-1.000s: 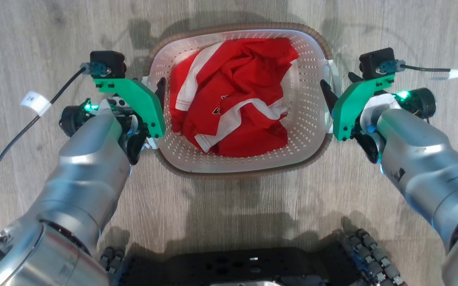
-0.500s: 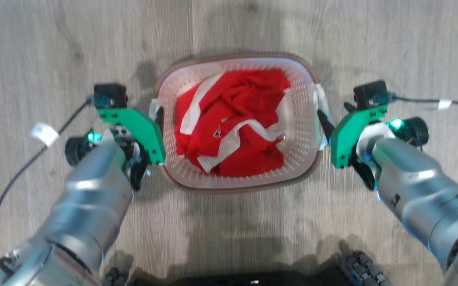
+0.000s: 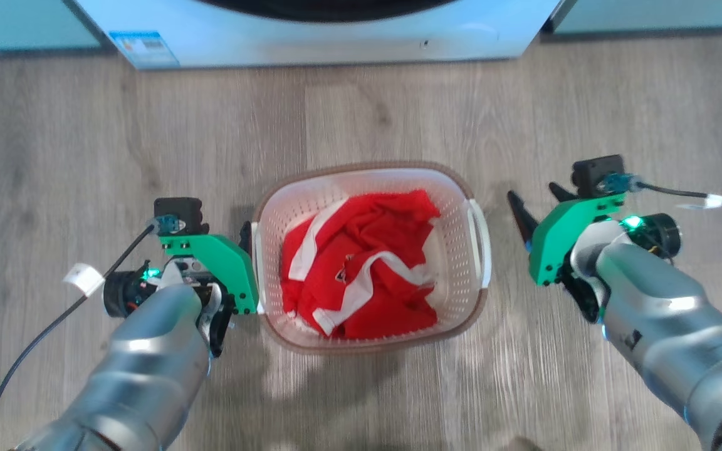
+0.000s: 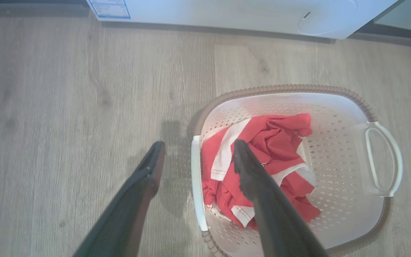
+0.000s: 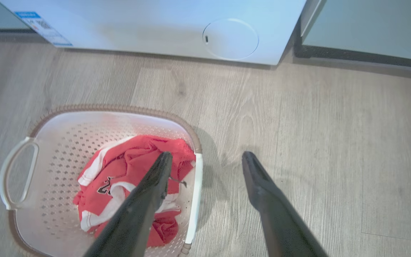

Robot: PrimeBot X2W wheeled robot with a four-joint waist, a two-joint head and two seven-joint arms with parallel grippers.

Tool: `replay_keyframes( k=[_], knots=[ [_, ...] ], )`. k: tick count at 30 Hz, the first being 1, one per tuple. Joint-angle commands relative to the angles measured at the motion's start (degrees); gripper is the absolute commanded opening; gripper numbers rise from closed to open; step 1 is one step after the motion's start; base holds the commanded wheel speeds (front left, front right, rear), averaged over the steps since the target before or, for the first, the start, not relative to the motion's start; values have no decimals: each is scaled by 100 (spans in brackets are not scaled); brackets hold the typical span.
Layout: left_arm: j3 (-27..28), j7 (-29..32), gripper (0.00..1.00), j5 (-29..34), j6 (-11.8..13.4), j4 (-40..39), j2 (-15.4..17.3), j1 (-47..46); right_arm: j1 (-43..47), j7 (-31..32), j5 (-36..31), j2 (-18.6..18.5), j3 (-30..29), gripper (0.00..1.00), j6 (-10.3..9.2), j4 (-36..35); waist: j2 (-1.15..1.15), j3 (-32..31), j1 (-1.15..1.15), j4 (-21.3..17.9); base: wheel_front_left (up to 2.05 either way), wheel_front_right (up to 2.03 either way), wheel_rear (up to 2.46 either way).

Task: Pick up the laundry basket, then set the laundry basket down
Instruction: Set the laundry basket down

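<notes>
The laundry basket (image 3: pixel 370 178), white and perforated with a brown rim, stands on the wood floor holding a red garment with white stripes (image 3: pixel 358 272). My left gripper (image 3: pixel 226 235) is open close beside the basket's left handle (image 3: pixel 254 263). In the left wrist view that handle (image 4: pixel 194 178) lies below the gap of the open left gripper (image 4: pixel 198 146). My right gripper (image 3: pixel 535 197) is open, a short way to the right of the right handle (image 3: pixel 481 241). The right wrist view has the right gripper (image 5: pixel 207 155) open above that handle (image 5: pixel 194 192). Neither gripper holds anything.
A white washing machine (image 3: pixel 336 34) stands on the floor beyond the basket, with pale cabinet fronts (image 3: pixel 655 15) beside it. Bare wood floor (image 3: pixel 85 156) surrounds the basket. Black cables (image 3: pixel 41 332) trail from both wrists.
The head camera has risen and tilted up, so the basket looks smaller and the washing machine has come into view. The right gripper now stands farther from the basket's right handle.
</notes>
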Motion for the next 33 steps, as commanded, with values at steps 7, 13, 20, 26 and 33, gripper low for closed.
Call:
replay_keyframes(
  k=[7,13,20,26,33],
  knots=[
    [847,-70,100,813,602,-1440,632,414,771,-77,-1263,-291,-1741,100,7,-774,0,-758,0,-35,0,0,0],
    [1652,-71,100,1728,1030,-2790,927,1014,1381,-77,-2455,-270,-3073,100,7,-1535,0,-1158,0,-23,0,0,0],
    [2316,-71,100,2418,1316,-3968,1072,1763,2022,-77,-3500,-49,-4144,100,7,-2353,0,-1590,0,-40,0,0,0],
    [2696,-72,100,2856,1475,-4876,1160,2371,2535,-77,-4222,199,-4824,100,7,-3130,0,-1964,0,-37,0,0,0],
    [2805,-70,100,3130,1718,-5711,1325,2873,2969,-77,-4712,375,-5323,100,7,-3791,0,-2270,0,-19,0,0,0]
  ],
)
